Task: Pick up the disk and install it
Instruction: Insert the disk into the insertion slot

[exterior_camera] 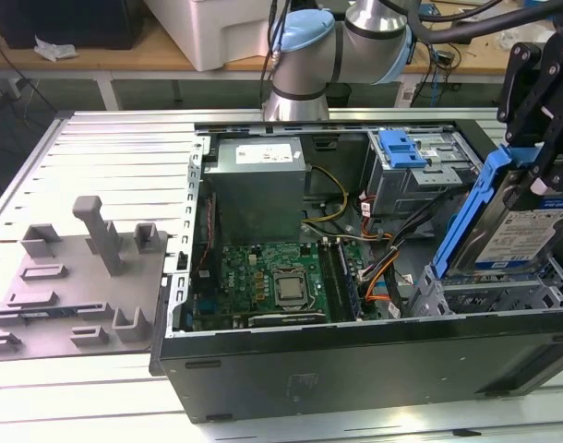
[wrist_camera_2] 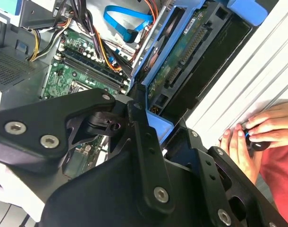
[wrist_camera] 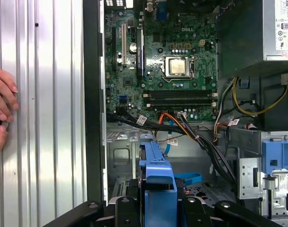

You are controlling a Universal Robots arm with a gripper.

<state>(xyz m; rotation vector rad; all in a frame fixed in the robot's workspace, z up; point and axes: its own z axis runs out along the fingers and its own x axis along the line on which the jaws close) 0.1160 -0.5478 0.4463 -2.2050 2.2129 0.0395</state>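
**Finding.** The end effector (exterior_camera: pixel 540 161) is closed on the disk (exterior_camera: pixel 526 231) and holds it by its raised end. The disk hangs tilted, label side towards the exterior camera, at the exterior view's right end of the open computer case (exterior_camera: pixel 355 369). Its lower edge is just above or touching the metal drive cage (exterior_camera: pixel 485 295); we cannot tell which. It is not seated flat in the cage.

**Handling.** We judge the disk rigid and fairly heavy for its size, with a metal body that does not flex. Its faces look smooth and are likely slippery under hard fingers. The exposed circuit board (wrist_camera_2: pixel 182 61) on its underside is fragile and should not be pressed. The blue bracket (exterior_camera: pixel 466 212) framing it is plastic and will give a little. We consider the sound hold to be square across the bracket, not on the label or the board. Knocks against the cage are the main hazard.

**Views.**
- The exterior view shows the tilt and the label.
- The second wrist view shows the disk's underside and board.
- The first wrist view looks along the bracket's end (wrist_camera: pixel 157 172) towards the motherboard (wrist_camera: pixel 167 71) and cables (wrist_camera: pixel 200 137).
- Both wrist views show a person's hand (wrist_camera: pixel 2 104) at the ribbed worktop (wrist_camera: pixel 45 118) beside the case, well apart from the disk.
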